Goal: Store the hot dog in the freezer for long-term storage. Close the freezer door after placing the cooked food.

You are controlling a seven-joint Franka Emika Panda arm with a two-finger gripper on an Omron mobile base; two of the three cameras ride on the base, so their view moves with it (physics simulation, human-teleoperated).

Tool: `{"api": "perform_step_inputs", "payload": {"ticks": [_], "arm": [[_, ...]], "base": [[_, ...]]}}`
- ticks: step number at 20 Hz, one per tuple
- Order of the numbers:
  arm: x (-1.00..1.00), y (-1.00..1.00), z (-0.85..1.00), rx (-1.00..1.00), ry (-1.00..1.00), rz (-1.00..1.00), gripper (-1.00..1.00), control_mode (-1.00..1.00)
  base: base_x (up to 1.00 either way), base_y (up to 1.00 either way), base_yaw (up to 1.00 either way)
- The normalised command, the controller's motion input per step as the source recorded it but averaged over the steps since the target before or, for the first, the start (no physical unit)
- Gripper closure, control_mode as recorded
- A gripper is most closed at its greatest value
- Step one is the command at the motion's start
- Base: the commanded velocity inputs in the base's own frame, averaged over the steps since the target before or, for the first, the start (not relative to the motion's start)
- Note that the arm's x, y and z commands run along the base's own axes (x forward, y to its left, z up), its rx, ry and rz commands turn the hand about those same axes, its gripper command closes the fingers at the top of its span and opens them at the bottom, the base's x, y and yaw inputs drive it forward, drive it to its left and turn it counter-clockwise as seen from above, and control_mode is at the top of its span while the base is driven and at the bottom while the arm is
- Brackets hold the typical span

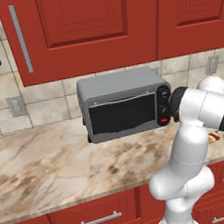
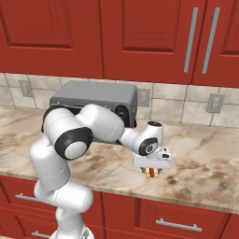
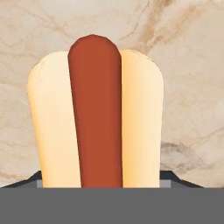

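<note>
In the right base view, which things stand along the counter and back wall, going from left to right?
Left wall outlet → toaster oven → hot dog under the gripper → right wall outlet.

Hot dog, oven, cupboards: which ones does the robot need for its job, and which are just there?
For the job:
hot dog
hand, right over it

Just there:
toaster oven
red cupboards
wall sockets
counter
</note>
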Motion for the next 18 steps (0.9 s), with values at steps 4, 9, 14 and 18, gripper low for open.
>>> {"api": "perform_step_inputs", "payload": {"ticks": [4,9,14,18], "arm": [[-0.04,0.24,0.55,0.02,-0.01,-0.33,1.0,-1.0],[-0.63,0.78,0.52,-0.01,-0.03,-0.18,1.0,-1.0],[-0.74,0.93,0.35,-0.05,-0.04,-0.09,1.0,-1.0],[-0.76,0.99,0.37,-0.07,-0.1,-0.04,1.0,-1.0]], "base": [[0.0,0.0,0.0],[0.0,0.0,0.0],[0.0,0.0,0.0],[0.0,0.0,0.0]]}}
